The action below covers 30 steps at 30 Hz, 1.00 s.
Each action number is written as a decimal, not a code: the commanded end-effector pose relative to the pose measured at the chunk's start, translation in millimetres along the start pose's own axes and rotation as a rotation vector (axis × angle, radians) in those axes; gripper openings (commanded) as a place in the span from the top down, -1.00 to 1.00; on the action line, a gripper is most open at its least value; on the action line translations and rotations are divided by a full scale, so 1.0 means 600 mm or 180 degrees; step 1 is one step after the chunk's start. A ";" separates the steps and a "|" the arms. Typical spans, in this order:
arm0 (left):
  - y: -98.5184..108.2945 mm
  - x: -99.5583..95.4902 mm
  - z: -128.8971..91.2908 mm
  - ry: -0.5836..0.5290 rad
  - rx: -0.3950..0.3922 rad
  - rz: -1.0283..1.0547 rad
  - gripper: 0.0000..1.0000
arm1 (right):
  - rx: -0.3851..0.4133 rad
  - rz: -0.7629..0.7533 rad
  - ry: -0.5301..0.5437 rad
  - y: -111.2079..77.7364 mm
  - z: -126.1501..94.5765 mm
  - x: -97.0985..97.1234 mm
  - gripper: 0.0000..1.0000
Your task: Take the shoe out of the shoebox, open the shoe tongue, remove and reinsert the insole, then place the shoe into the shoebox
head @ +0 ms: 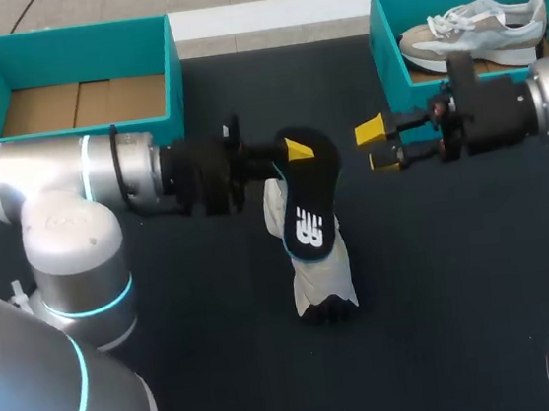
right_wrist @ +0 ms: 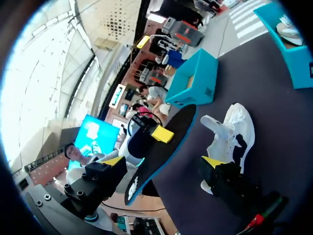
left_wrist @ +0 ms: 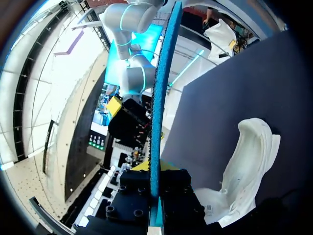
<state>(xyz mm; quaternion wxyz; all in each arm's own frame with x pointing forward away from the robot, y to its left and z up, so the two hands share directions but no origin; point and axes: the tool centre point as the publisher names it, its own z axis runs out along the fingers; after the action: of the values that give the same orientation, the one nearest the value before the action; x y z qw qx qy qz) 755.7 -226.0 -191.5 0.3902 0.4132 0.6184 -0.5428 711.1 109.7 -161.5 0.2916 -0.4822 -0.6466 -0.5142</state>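
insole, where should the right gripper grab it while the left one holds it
Take the free logo end of the insole, the part hanging over the white shoe, away from the left gripper pinching the other end. Come in from the edge facing the right arm, where the open right gripper sits. It is a thin flat sheet, so one finger probably belongs on each face.
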 end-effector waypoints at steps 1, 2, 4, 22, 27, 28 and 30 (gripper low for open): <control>-0.004 -0.008 -0.011 0.0033 0.0016 -0.0059 1.00 | 0.0021 -0.0520 -0.0655 -0.004 -0.004 0.014 -1.00; -0.004 -0.008 -0.011 0.0033 0.0016 -0.0059 1.00 | 0.0021 -0.0520 -0.0655 -0.004 -0.004 0.014 -1.00; -0.004 -0.008 -0.011 0.0033 0.0016 -0.0059 1.00 | 0.0021 -0.0520 -0.0655 -0.004 -0.004 0.014 -1.00; -0.004 -0.008 -0.011 0.0033 0.0016 -0.0059 1.00 | 0.0181 -0.2122 -0.0923 0.013 -0.012 0.021 -1.00; -0.004 -0.008 -0.011 0.0033 0.0016 -0.0059 1.00 | 0.0634 -0.3112 -0.0882 0.016 -0.007 0.019 -1.00; -0.004 -0.008 -0.011 0.0033 0.0016 -0.0059 1.00 | 0.0634 -0.3112 -0.0882 0.016 -0.007 0.019 -1.00; -0.004 -0.008 -0.011 0.0033 0.0016 -0.0059 1.00 | 0.0634 -0.3112 -0.0882 0.016 -0.007 0.019 -1.00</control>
<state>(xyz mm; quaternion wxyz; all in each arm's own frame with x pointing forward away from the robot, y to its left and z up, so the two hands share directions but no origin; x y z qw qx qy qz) 756.0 -219.8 -185.3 0.3806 0.4113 0.6225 -0.5463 712.5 109.3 -147.2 0.0613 -0.3319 -0.8090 -0.4813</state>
